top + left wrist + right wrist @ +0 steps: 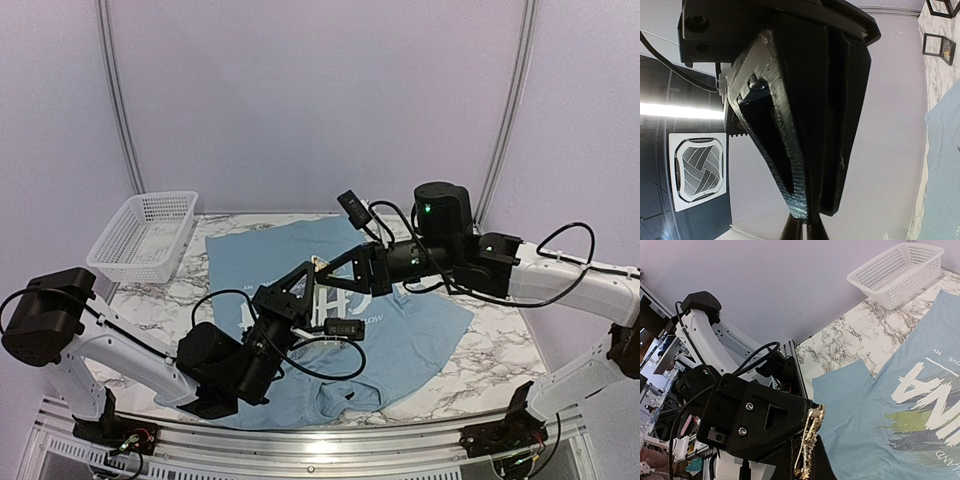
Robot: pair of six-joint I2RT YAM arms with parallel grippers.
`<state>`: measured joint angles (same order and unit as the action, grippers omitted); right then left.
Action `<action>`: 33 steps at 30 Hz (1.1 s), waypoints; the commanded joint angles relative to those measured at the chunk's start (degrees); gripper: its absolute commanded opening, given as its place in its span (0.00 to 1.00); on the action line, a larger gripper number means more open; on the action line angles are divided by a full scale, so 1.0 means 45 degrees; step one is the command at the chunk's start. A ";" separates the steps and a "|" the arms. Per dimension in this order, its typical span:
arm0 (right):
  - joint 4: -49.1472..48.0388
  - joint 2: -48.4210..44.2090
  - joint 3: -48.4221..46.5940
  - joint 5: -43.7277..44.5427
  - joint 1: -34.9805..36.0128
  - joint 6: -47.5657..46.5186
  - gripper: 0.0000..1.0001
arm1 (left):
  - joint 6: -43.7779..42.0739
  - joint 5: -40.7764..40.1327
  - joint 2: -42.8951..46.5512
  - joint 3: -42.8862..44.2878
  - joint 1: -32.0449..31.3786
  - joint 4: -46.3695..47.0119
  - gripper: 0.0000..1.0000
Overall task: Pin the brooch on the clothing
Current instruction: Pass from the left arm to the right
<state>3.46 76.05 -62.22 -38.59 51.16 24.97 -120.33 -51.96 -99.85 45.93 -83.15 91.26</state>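
Note:
The brooch (811,440) is a gold ornate piece seen edge-on, with a thin pin wire along its left side, held in the air above the clothing. My left gripper (812,412) points up and is shut on the brooch's upper end. In its own view, my left gripper (812,212) shows its jaws pressed together. My right gripper (810,467) reaches in from the right, its dark fingers shut on the brooch's lower part. From above, both grippers meet at the brooch (320,263). The clothing (430,330), a light blue T-shirt with white lettering (920,385), lies flat on the marble table.
A white mesh basket (145,235) stands at the back left of the table, beside a corner of the shirt's hem. Two small black square cases (939,49) sit on the marble beyond the shirt. The left arm's cables (300,360) hang over the shirt's near collar end.

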 commanded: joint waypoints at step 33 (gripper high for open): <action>-0.0394 -0.0338 -0.0302 0.0940 -0.0022 -0.0538 0.00 | -0.0215 -0.1521 0.0109 -0.0080 0.0116 0.2316 0.51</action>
<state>3.38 76.05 -62.22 -35.16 51.22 24.67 -120.36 -54.24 -100.09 45.89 -83.18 91.81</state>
